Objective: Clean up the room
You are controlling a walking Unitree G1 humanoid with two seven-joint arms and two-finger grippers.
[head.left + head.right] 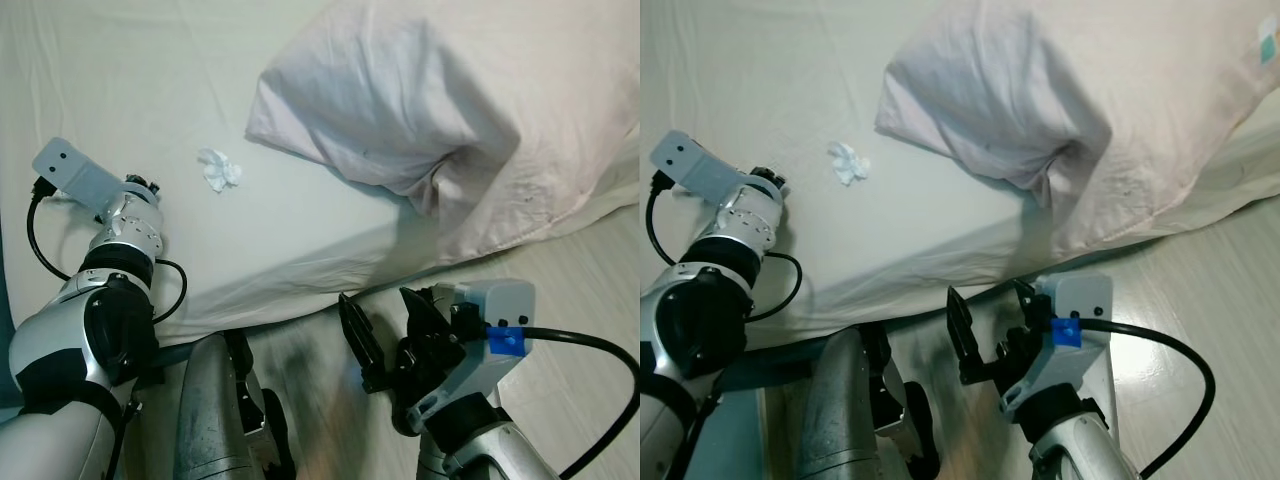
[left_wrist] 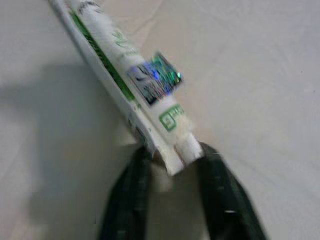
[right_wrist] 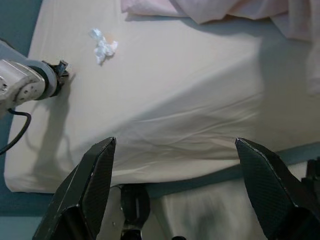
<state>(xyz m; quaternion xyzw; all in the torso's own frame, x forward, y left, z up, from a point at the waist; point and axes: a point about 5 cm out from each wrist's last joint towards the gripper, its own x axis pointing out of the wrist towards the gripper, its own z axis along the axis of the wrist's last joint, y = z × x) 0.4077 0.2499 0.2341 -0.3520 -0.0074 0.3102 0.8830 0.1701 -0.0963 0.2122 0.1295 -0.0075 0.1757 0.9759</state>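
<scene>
My left gripper (image 2: 172, 156) is shut on the end of a white packet (image 2: 131, 80) with green print and a shiny sticker, held just above the cream bed sheet (image 1: 120, 70). In the left eye view that gripper (image 1: 143, 184) rests on the sheet at the bed's left side, and the packet is hidden there. A crumpled white tissue (image 1: 219, 169) lies on the sheet a short way to its right. My right gripper (image 1: 386, 335) hangs open beyond the bed's near edge, its fingers (image 3: 95, 185) spread wide with nothing between them.
A large pale pink pillow (image 1: 430, 110) covers the right half of the bed and overhangs its edge. Light wood floor (image 1: 585, 290) runs along the right. My own silver leg (image 1: 215, 420) stands close against the bed's near edge.
</scene>
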